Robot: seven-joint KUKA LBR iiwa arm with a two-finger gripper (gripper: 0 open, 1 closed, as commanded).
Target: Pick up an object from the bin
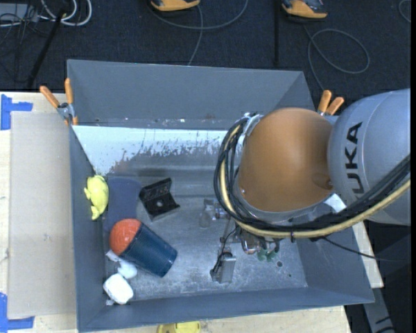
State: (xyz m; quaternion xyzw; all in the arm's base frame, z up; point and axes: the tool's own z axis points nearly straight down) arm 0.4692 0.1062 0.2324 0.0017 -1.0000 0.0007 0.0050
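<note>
My gripper (pixel 216 241) hangs low over the bin's floor right of the middle, partly under the arm's orange dome. One fingertip (pixel 223 268) points toward the near wall and the other (pixel 209 214) sits farther back. The gap is wide, so the gripper is open with nothing in it. A black angled bracket (pixel 158 198) lies to the left of the far finger, apart from it. A dark blue cylinder (pixel 150 252) with a red-orange rounded end (pixel 125 234) lies on its side further left, near the front.
A yellow rubber duck (pixel 96 196) rests against the left wall. A small white lump (pixel 118 288) sits in the near left corner beside the blue cylinder. The arm's dome and cables hide the bin's right part.
</note>
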